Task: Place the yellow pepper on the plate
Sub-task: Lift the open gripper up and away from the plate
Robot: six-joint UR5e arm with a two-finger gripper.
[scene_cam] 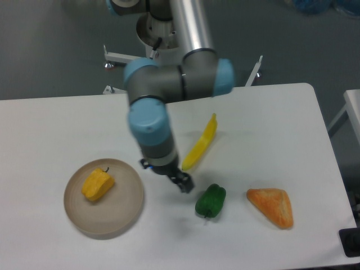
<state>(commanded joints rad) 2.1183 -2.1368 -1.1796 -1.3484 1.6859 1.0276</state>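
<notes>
The yellow pepper (pixel 98 184), chunky and lobed with a short dark stem, lies on the round beige plate (pixel 125 211) at the front left of the table. My gripper (pixel 184 184) hangs to the right of the plate, between it and the green pepper, apart from the yellow pepper and holding nothing. Its dark fingers are small and close together; the view does not show clearly whether they are open or shut.
A green pepper (pixel 211 200) sits just right of the gripper. A long slim yellow banana-like item (pixel 201 143) lies behind it. A flat orange triangular wedge (pixel 272 206) lies at the front right. The table's right edge is near the wedge.
</notes>
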